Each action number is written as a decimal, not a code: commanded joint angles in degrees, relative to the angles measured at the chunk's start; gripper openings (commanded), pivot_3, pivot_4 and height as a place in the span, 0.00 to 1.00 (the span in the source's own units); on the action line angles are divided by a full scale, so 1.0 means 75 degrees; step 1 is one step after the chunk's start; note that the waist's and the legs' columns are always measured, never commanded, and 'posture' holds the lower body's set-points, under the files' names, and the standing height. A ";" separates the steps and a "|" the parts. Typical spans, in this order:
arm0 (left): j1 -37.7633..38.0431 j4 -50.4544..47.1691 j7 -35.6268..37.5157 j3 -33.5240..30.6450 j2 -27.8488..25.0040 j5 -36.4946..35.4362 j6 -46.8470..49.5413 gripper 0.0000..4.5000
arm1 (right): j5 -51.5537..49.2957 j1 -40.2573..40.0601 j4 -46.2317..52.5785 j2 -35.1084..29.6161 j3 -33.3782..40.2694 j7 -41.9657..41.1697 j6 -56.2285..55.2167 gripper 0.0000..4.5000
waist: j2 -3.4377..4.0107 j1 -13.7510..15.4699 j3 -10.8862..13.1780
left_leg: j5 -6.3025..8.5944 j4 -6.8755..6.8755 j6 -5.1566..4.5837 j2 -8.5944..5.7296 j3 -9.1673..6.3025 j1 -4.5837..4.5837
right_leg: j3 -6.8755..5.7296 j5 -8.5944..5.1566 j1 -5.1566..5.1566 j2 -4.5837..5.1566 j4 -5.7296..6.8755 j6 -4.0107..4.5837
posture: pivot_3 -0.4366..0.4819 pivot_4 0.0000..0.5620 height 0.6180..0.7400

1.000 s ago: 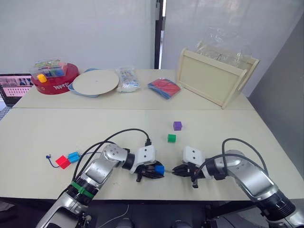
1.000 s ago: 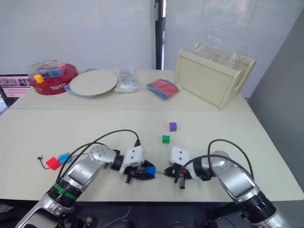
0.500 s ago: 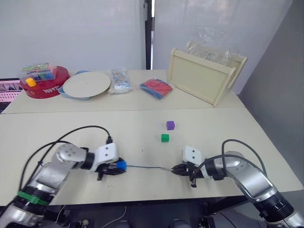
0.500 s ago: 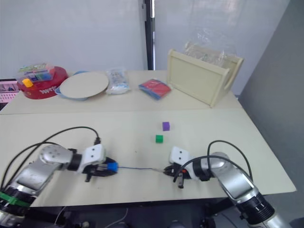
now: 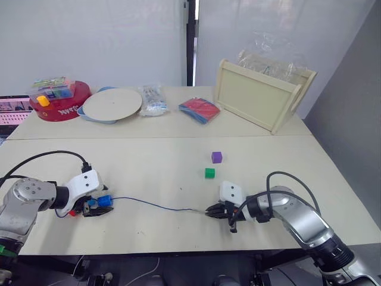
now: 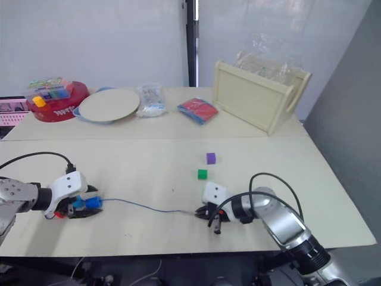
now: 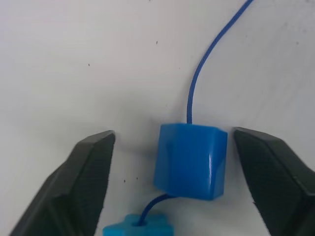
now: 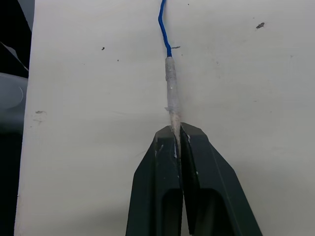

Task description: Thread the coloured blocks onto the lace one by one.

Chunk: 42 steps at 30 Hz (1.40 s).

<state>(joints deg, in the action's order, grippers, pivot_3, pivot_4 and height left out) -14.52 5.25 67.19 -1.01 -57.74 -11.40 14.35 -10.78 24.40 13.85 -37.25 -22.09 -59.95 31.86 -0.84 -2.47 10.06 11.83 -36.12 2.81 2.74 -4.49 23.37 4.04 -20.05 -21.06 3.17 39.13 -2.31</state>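
Observation:
The lace (image 5: 156,205) lies across the near part of the table as a thin blue cord. Its pale stiff tip (image 8: 171,88) is pinched in my shut right gripper (image 8: 178,130), low on the table (image 5: 211,210). At the cord's left end a blue block (image 7: 191,160) is threaded on it, with a lighter blue block (image 7: 139,229) just behind. My left gripper (image 5: 99,207) stands open astride the blue block, with its fingers (image 7: 74,191) clear of it. A bit of red block (image 5: 72,212) peeks out by that gripper. Purple (image 5: 216,157) and green (image 5: 209,173) blocks lie loose mid-table.
Along the far side stand a round red tub (image 5: 62,106) with a yellow piece (image 5: 42,100), a pale plate (image 5: 112,103), a clear bag (image 5: 153,99), a red and blue packet (image 5: 199,111) and a wooden tray (image 5: 262,98). A screen (image 5: 11,111) sits at far left.
My left gripper carried the blue block leftward along the lace to its far end, then opened and let it go. The right gripper has kept its hold on the tip.

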 commanded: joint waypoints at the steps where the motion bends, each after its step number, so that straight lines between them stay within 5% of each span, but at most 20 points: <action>1: -0.0336 -0.1567 0.0071 -0.0046 0.0399 -0.1029 0.1122 0.95 | 0.0060 0.0197 0.0071 0.0133 -0.0075 -0.0039 -0.0110 0.00 | -0.0011 0.0036 0.0005 | -0.0002 -0.0015 0.0003 0.0000 -0.0004 0.0025 | -0.0006 0.0000 -0.0016 0.0000 0.0009 0.0000 | 0.48 0.27 1.00; 6: -0.0487 -0.2647 -0.0184 0.1041 0.1562 -0.1128 0.1475 0.95 | 0.0171 0.0256 -0.0050 0.0230 -0.0191 -0.0045 -0.0169 0.00 | -0.0009 0.0042 0.0003 | -0.0003 -0.0033 0.0004 -0.0009 -0.0005 0.0043 | -0.0007 0.0001 -0.0021 0.0009 0.0012 0.0000 | 0.48 0.27 1.00; 10: -0.0694 -0.2358 -0.0582 0.1593 0.2589 -0.0814 0.1053 0.95 | 0.0211 0.0243 0.0008 0.0230 -0.0210 -0.0050 -0.0167 0.00 | -0.0013 0.0009 0.0003 | -0.0003 -0.0040 0.0004 -0.0010 -0.0007 0.0041 | -0.0007 0.0002 -0.0020 0.0005 0.0017 0.0001 | 0.48 0.27 1.00; 16: -0.0746 -0.1411 -0.0405 0.2157 0.3135 -0.0401 0.0276 0.95 | 0.0228 0.0255 0.0097 0.0228 -0.0189 -0.0048 -0.0130 0.00 | -0.0012 0.0010 0.0002 | -0.0003 -0.0045 0.0004 -0.0013 -0.0007 0.0034 | -0.0005 0.0002 -0.0017 0.0006 0.0023 0.0001 | 0.48 0.27 1.00; 29: -0.1049 -0.1070 -0.0266 0.2148 0.3536 -0.0507 0.0209 0.03 | 0.0193 0.0281 0.0224 0.0191 -0.0174 -0.0057 0.0021 0.00 | -0.0013 0.0021 0.0002 | -0.0003 -0.0063 0.0004 -0.0013 -0.0009 0.0041 | -0.0006 0.0002 -0.0014 0.0007 0.0025 0.0001 | 0.48 0.27 1.00; 41: -0.1134 -0.1063 -0.0213 0.2109 0.3618 -0.0534 0.0328 0.01 | 0.0038 0.0180 0.0355 0.0125 -0.0155 -0.0121 0.0234 0.00 | -0.0013 0.0021 0.0002 | -0.0003 -0.0067 0.0004 -0.0015 -0.0009 0.0042 | -0.0006 0.0002 -0.0014 0.0008 0.0026 0.0001 | 0.48 0.27 1.00; 42: -0.1119 -0.1081 -0.0200 0.2089 0.3603 -0.0548 0.0342 0.00 | -0.0090 0.0091 0.0463 0.0159 0.0023 -0.0006 0.0374 0.15 | -0.0013 0.0022 0.0002 | -0.0003 -0.0067 0.0004 -0.0015 -0.0009 0.0043 | -0.0006 0.0002 -0.0014 0.0008 0.0026 0.0001 | 0.48 0.27 1.00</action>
<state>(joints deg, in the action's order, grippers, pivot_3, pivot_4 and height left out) -21.80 -1.46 66.17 16.02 -30.93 -14.66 17.42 -9.44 25.96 14.34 -36.41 -23.27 -59.94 33.30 -0.94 -2.30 10.08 11.81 -36.62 2.85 2.63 -4.56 23.69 3.99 -20.04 -21.17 3.23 39.33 -2.31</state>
